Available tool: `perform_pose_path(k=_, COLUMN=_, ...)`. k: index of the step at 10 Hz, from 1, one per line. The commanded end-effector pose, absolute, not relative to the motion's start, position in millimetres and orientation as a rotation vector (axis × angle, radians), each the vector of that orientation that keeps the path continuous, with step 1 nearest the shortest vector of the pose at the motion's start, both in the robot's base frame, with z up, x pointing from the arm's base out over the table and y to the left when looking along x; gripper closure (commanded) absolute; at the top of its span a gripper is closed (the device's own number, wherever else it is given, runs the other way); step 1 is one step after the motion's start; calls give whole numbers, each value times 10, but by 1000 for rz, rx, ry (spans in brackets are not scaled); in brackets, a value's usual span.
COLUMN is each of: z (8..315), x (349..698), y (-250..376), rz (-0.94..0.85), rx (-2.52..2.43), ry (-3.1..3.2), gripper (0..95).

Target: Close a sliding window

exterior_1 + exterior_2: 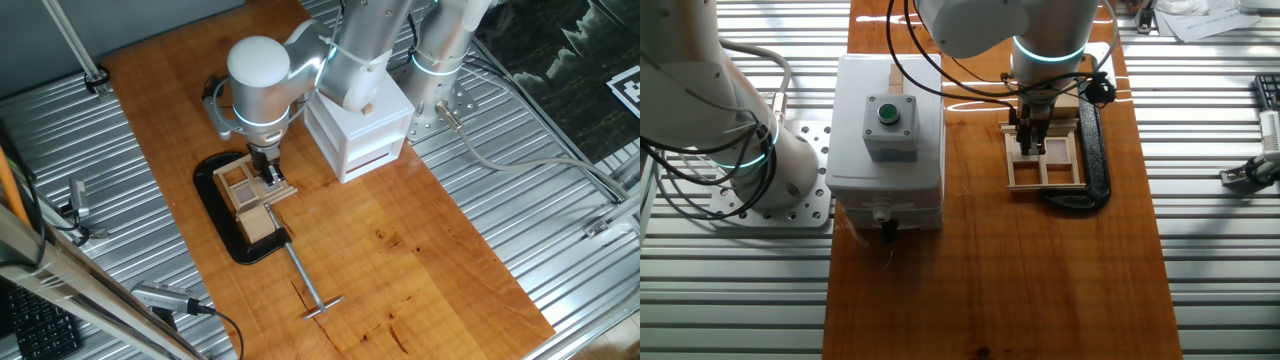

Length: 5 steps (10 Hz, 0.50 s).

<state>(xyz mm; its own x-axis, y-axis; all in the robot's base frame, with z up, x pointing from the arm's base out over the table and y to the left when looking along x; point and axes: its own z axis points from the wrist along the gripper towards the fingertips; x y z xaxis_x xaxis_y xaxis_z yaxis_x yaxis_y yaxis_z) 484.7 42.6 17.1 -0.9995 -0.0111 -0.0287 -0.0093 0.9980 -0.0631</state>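
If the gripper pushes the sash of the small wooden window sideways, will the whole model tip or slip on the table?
Probably not. The sliding window is held in a wide black C-clamp that lies flat on the table, so tipping seems unlikely. The thin wooden grid bars look fragile; the gripper should likely push gently.

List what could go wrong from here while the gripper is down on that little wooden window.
1. The gripper sits right on the sliding window, its fingers against the grid bars; a skewed push might jam the sash or stress the thin wood.
2. The black C-clamp simply rests on the wooden table, with no fastening that I can see, so the model might slide instead.
3. The white box stands close beside; a wide arm swing could clip it.
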Motion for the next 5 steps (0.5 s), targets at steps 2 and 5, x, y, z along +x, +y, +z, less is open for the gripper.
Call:
perform_pose_path(k=2, z=175, x=4845, y=425, rz=-99, rx=-16, ry=3108, gripper=950)
perform_pose_path(k=5, z=181, x=4842, y=427, rz=-99, rx=-18, ry=3107, gripper=950)
